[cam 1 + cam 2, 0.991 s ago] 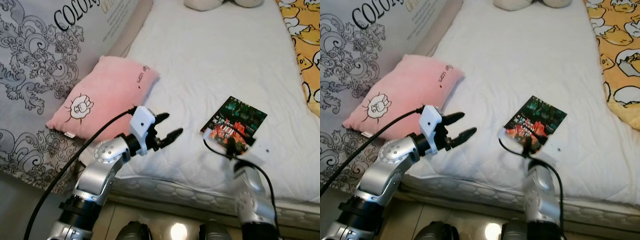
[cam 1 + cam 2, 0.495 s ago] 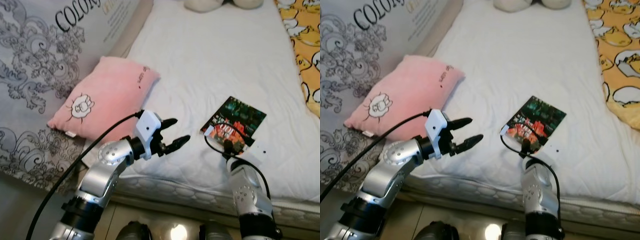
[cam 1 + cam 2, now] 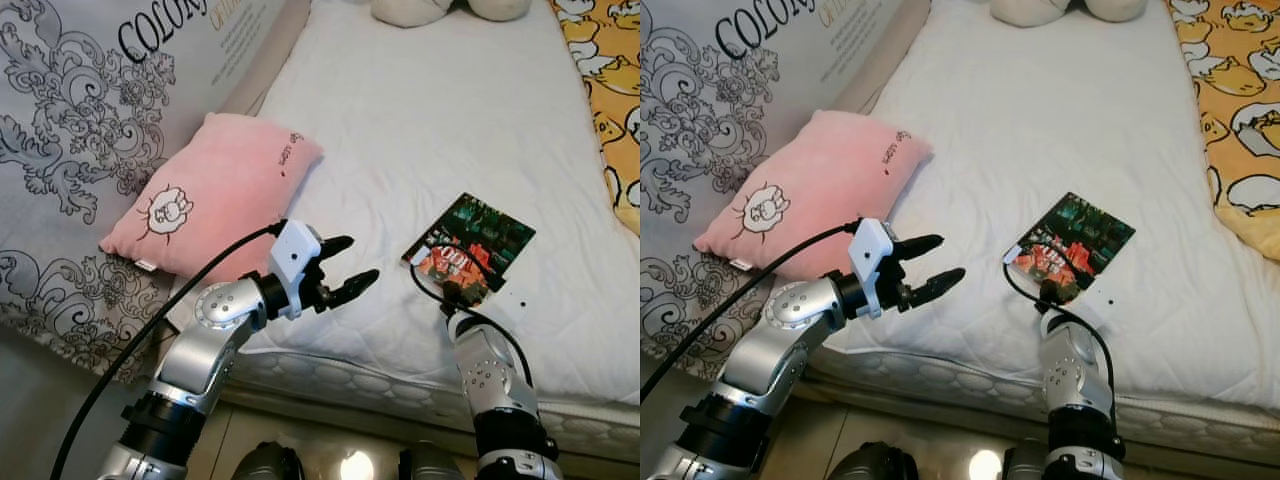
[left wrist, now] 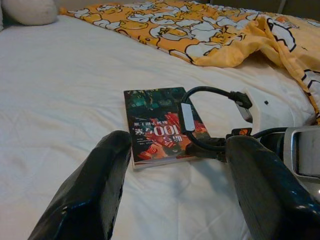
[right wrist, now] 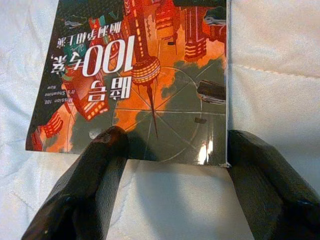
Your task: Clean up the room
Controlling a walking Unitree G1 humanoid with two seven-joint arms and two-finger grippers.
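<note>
A book with a dark green and orange cover lies flat on the white mattress, near its front edge. My right gripper is open at the book's near edge, one finger at its near right corner and the other partway along that edge, low over the sheet. In the left eye view that gripper sits just before the book under a black cable loop. My left gripper hangs open and empty over the mattress, left of the book and right of a pink pillow.
A yellow duck-print blanket covers the bed's right side. A pale plush toy lies at the far end. Grey patterned fabric hangs at the left. The mattress's front edge runs just below both arms.
My right arm has lowered its gripper a little at the book's near edge. The left gripper has shifted a little right and back. The book has stayed put.
</note>
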